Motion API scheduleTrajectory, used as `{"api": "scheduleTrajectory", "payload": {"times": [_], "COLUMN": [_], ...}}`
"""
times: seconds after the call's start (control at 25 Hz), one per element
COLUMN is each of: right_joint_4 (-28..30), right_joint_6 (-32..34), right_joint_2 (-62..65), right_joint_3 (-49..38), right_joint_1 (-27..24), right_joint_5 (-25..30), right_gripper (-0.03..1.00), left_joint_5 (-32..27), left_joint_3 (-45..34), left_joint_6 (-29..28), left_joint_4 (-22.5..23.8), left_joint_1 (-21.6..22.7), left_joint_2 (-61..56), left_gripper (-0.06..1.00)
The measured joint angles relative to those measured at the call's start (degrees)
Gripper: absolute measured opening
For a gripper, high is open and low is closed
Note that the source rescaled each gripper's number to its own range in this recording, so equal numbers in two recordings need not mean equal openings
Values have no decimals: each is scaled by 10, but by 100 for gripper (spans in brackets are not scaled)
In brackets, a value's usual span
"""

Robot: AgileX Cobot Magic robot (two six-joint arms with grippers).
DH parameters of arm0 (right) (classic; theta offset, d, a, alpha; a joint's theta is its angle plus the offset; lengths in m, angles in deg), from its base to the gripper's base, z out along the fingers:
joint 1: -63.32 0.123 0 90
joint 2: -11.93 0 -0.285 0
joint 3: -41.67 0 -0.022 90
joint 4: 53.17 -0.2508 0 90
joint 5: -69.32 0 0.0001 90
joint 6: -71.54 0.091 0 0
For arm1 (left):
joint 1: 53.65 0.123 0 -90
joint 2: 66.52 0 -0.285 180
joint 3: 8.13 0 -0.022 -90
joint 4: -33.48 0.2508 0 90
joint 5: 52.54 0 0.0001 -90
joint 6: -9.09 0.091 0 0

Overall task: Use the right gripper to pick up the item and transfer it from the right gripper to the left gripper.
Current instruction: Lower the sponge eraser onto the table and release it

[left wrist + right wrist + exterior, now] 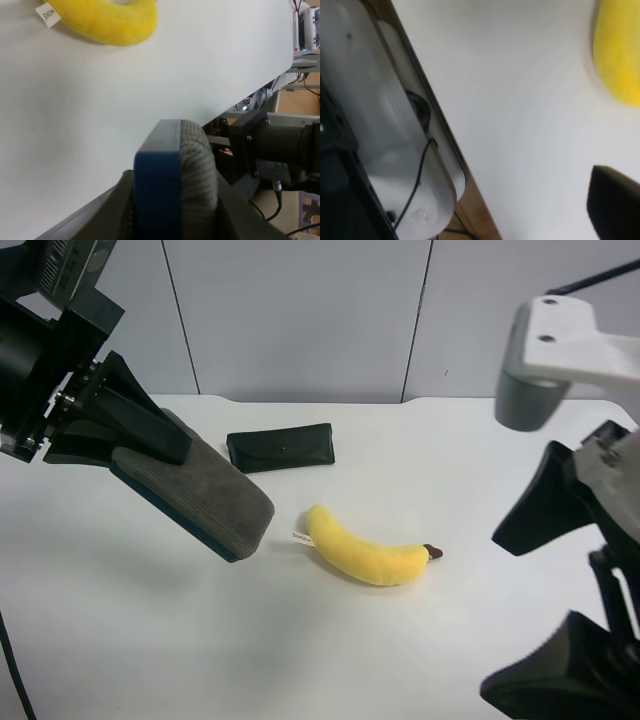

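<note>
Exterior high: left gripper (160, 455) clamped on eraser (215, 495), in the air at 9 o'clock of plush banana (365, 552); right gripper (492, 612) jaws apart, empty.
Right wrist: plush banana (620, 55) at 2 o'clock; nothing held.
Left wrist: eraser (175, 185) squeezed on both sides.
Progress: handover looks complete.

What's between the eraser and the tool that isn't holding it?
The plush banana lies between the eraser and the right tool, as the exterior high view shows.
</note>
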Motion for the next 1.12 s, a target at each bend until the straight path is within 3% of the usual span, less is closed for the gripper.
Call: {"api": "scheduleTrajectory", "payload": {"times": [0.36, 0.6, 0.76, 1.12], "right_joint_4": [20, 62, 77, 82], "right_joint_6": [53, 94, 129, 143], "right_joint_2": [191, 324, 396, 423], "right_joint_3": [-138, -195, -214, -216], "right_joint_1": [0, 1, 1, 1], "right_joint_5": [-30, -43, -70, -76], "right_gripper": [99, 99, 99, 99], "left_joint_5": [0, 0, 0, 0], "left_joint_3": [0, 0, 0, 0], "left_joint_6": [0, 0, 0, 0], "left_joint_4": [1, 1, 2, 2], "left_joint_1": [0, 0, 0, 0], "left_joint_2": [0, 0, 0, 0], "left_gripper": [2, 2, 2, 2]}}
